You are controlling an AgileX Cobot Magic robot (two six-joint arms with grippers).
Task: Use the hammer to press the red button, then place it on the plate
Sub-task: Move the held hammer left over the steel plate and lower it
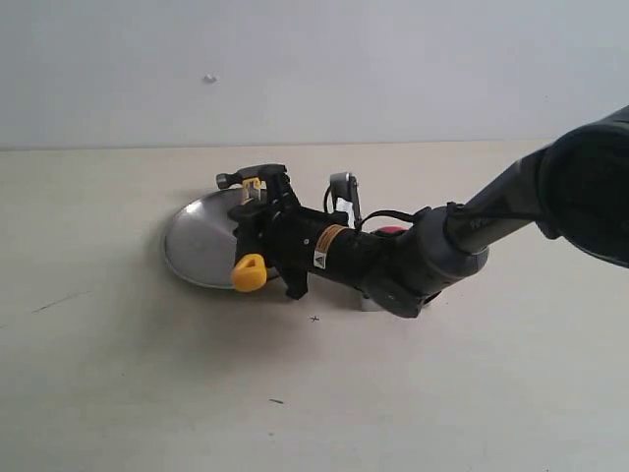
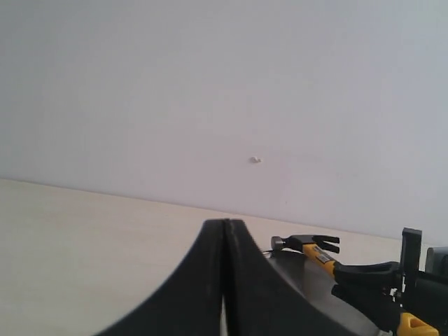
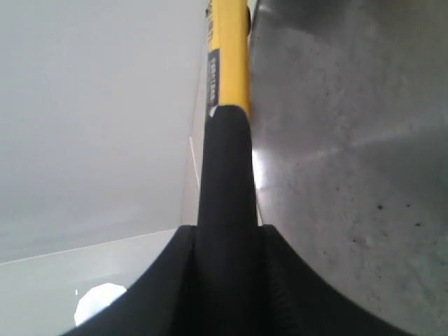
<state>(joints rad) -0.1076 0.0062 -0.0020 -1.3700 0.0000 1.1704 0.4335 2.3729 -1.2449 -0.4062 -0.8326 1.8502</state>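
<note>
Exterior: the right arm (image 1: 491,211) stretches over the counter (image 1: 147,393), right jaws clamped on the hammer (image 1: 252,176) above the plate (image 1: 197,246), red button (image 1: 391,230) half hidden behind. Left wrist: left jaws pressed together, empty. Right wrist: black handle gripped, plate alongside.

Centre of the exterior view: only a sliver of the red button (image 1: 391,230) shows behind the right arm (image 1: 462,236), which also hides the plate (image 1: 197,246)'s right side. In the right wrist view, the top edge cuts off the hammer (image 3: 227,70)'s head.
</note>
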